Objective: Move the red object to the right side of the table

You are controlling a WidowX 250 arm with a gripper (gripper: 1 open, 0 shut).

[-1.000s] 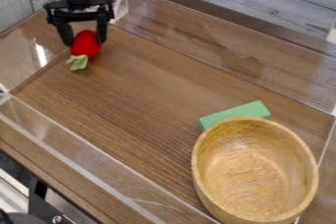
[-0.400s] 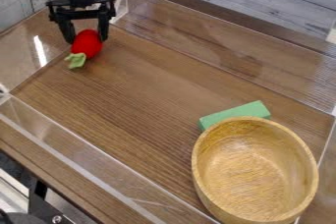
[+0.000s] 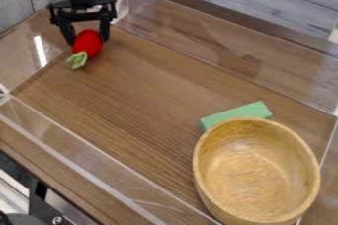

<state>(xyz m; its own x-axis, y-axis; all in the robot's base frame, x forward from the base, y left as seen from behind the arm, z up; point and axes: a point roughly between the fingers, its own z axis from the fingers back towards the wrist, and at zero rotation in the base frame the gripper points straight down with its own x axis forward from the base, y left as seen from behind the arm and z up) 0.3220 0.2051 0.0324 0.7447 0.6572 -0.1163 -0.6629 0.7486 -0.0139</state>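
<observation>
The red object point(image 3: 86, 43), a small strawberry-like toy with a light green leafy end, lies on the brown wood-grain table point(image 3: 158, 101) at the far left. My black gripper point(image 3: 82, 29) points straight down right over it, open, with one finger on each side of the toy's upper end. I cannot tell whether the fingers touch it.
A round wooden bowl point(image 3: 258, 175) stands at the front right, with a flat green sponge point(image 3: 235, 116) against its far rim. Low clear acrylic walls point(image 3: 53, 135) edge the table.
</observation>
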